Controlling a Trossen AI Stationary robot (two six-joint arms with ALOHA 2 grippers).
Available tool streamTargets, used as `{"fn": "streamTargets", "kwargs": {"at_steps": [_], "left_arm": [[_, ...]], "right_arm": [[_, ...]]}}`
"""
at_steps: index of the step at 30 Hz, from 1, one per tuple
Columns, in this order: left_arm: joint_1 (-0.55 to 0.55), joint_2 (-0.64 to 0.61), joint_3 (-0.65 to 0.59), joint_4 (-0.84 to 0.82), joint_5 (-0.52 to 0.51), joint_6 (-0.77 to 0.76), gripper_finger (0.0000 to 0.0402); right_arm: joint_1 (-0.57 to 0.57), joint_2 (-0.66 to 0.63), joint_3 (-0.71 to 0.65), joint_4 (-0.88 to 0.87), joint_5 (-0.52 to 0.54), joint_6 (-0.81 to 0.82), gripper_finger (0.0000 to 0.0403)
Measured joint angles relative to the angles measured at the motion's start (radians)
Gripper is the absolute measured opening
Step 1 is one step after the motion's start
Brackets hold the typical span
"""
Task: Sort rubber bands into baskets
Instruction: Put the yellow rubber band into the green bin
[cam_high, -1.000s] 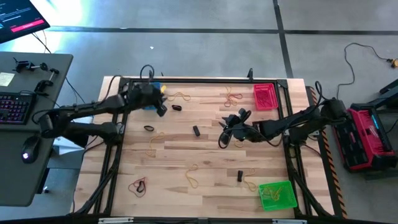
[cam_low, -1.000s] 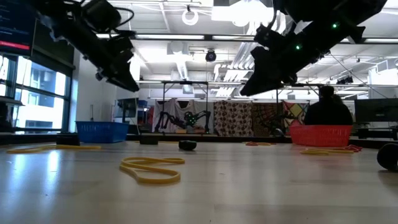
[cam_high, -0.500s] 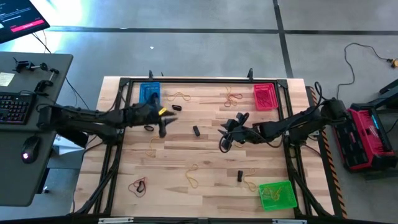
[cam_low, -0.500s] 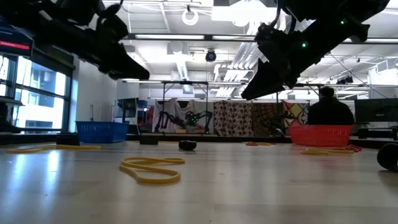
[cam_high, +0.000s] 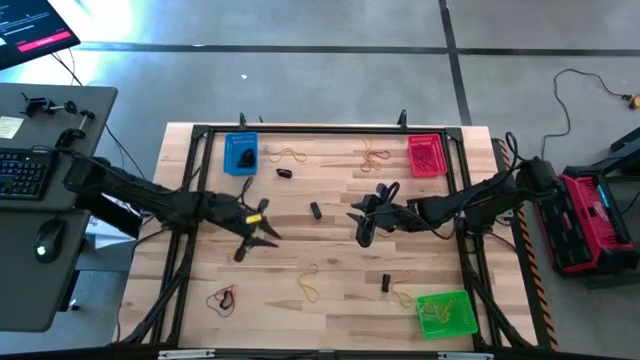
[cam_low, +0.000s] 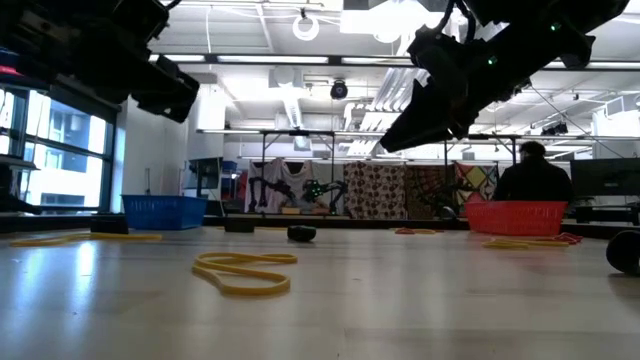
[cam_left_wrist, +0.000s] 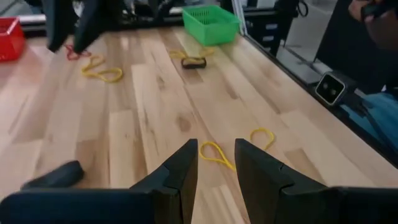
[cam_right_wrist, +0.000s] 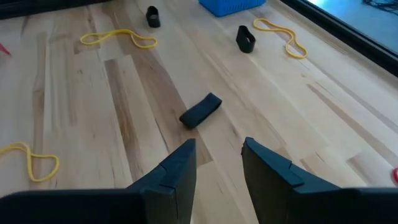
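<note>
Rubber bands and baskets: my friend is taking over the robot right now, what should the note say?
Left gripper: open, empty, above a yellow band left of centre.
Right gripper: open, empty, to the right of a black band mid-table.
Baskets: blue basket and red basket at the far corners, green basket near right; the blue one has a black band inside.
Left: many bands still lie loose on the table.
</note>
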Motion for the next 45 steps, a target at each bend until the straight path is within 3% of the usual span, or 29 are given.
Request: {"fn": "streamTargets", "kwargs": {"at_steps": [9,18,30,45], "left_arm": [[-0.123,0.222,0.109,-0.003,-0.084,-0.053,0.0111],[-0.188,0.452,0.253,-0.038,-0.207,-0.071,0.0177],[-0.201,0.627,0.320,-0.036,-0.231,-0.130,0.0256],[-0.231,0.777,0.399,-0.032,-0.219,-0.124,0.0267]], "right_arm": [[0.001,0.000,0.000,0.008,0.001,0.006,0.0119],[0.001,0.000,0.000,0.016,0.001,0.006,0.0119],[0.001,0.000,0.000,0.019,0.002,0.037,0.0119],[0.001,0.000,0.000,0.030,0.002,0.034,0.0119]]}}
